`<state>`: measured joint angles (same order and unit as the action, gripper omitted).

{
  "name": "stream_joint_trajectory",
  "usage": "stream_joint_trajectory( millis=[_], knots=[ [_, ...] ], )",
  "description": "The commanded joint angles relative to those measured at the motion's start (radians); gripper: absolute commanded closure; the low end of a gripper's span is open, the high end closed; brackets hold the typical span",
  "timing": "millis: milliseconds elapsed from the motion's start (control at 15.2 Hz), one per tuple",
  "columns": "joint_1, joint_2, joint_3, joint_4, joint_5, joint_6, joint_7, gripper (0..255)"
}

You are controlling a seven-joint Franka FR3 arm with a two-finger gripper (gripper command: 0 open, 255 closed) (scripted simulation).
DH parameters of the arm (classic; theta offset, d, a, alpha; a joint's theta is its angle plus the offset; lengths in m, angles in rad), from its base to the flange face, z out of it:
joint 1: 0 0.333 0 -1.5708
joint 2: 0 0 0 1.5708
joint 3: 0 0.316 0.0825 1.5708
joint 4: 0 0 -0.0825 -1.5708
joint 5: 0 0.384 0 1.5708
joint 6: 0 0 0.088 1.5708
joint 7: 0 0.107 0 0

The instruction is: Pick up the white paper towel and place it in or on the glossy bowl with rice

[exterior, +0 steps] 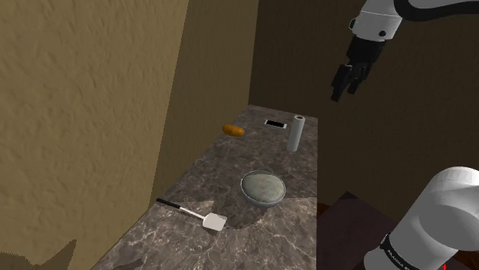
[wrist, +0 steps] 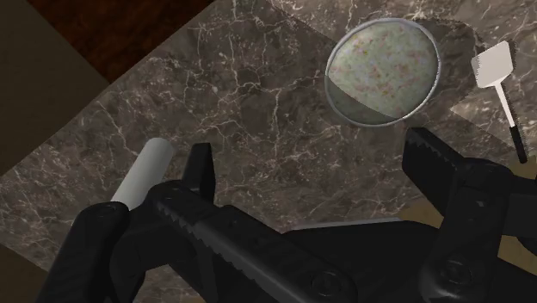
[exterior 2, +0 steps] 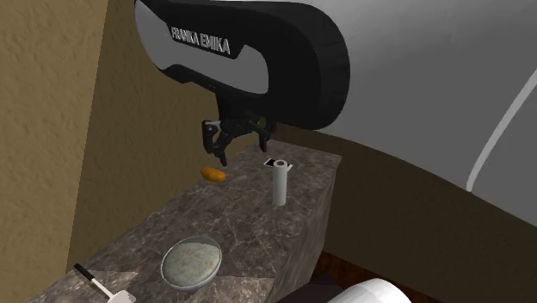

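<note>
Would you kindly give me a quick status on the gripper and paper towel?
Gripper open, high above the counter. Paper towel upright, untouched. Nothing between it and the bowl.

All three views are dim, with a brownish cast. In the shoulder view the tan wall (exterior: 77, 115) on the left catches the most light, while the far wall (exterior: 299, 54) sinks close to black. A broad shadow lies over the far part of the table (exterior: 230, 161). Its edge passes by the bowl (exterior: 263, 188), leaving a paler patch around the spatula (exterior: 211, 221). Everything renders crisp, near and far alike.
</note>
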<state>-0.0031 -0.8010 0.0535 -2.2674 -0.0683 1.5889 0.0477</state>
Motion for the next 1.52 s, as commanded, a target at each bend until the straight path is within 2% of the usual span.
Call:
stream_joint_trajectory(
  millis=[0,726,1122,1452],
  knots=[
    [0.000,0.000,0.000,0.000,0.000,0.000,0.000,0],
    [-0.043,0.257,-0.161,-0.012,-0.067,0.269,-0.158,0],
    [-0.058,0.445,-0.240,0.048,-0.066,0.394,-0.249,0],
    [-0.069,0.618,-0.299,0.133,-0.035,0.479,-0.334,0]
  ],
)
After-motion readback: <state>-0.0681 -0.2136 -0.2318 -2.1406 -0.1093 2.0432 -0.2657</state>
